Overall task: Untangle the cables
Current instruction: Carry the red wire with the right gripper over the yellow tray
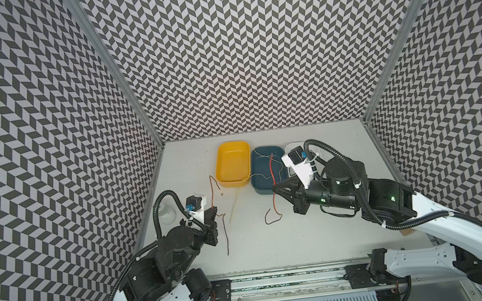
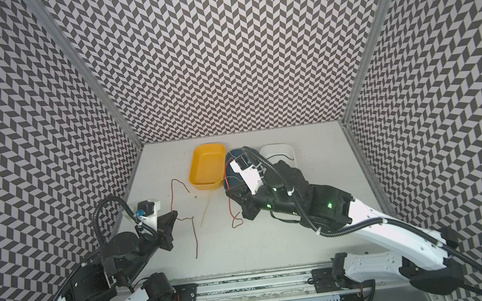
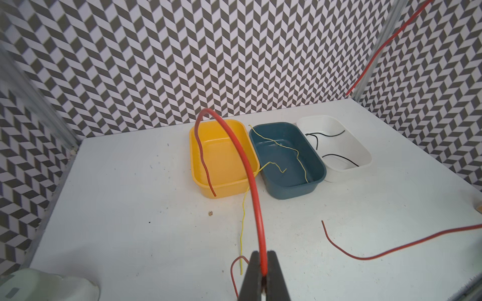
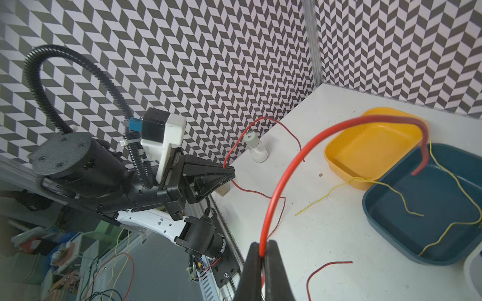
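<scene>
My left gripper (image 1: 214,213) (image 3: 262,254) is shut on a red cable (image 1: 226,236) (image 3: 250,177). One end arches up in front of the yellow tray (image 1: 231,161); the rest trails on the table toward the front. Above the blue tray's (image 1: 261,187) near edge, my right gripper (image 1: 275,188) (image 4: 263,245) is shut on a second red cable (image 1: 272,169) (image 4: 287,166). Its tail loops on the table, apart from the first cable. Thin yellow cables (image 3: 287,149) lie in the blue tray, one hanging out onto the table (image 1: 235,203). Black cables (image 3: 326,135) lie in the white tray (image 3: 362,159).
The three trays stand side by side at the back of the table. A small clear jar (image 4: 257,147) stands by the left wall, close to my left arm. A small wooden block (image 1: 406,232) sits at the table's right edge. Patterned walls enclose three sides.
</scene>
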You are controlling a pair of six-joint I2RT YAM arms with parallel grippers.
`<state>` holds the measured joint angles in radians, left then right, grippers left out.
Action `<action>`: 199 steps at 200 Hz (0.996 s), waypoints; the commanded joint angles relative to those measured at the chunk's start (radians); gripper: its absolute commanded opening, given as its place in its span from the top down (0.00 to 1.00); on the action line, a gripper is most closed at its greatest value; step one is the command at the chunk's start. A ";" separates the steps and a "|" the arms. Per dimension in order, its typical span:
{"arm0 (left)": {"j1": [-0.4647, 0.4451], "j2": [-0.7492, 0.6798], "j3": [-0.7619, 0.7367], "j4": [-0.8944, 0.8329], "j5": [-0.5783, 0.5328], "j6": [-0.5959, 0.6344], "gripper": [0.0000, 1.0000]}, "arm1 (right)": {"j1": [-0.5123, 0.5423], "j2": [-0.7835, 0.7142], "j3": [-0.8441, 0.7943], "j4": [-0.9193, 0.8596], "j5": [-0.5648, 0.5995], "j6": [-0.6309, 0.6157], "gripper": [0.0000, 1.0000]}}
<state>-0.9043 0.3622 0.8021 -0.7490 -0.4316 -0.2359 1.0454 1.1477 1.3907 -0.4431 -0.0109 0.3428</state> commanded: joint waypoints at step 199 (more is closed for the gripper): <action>0.088 0.011 -0.025 0.034 -0.083 -0.020 1.00 | -0.334 0.911 0.706 0.294 -0.360 -0.135 1.00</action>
<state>-0.8307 0.3698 0.7887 -0.7399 -0.5205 -0.2478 0.7246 2.0102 2.0899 -0.2584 -0.3378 0.2314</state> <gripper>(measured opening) 0.048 0.048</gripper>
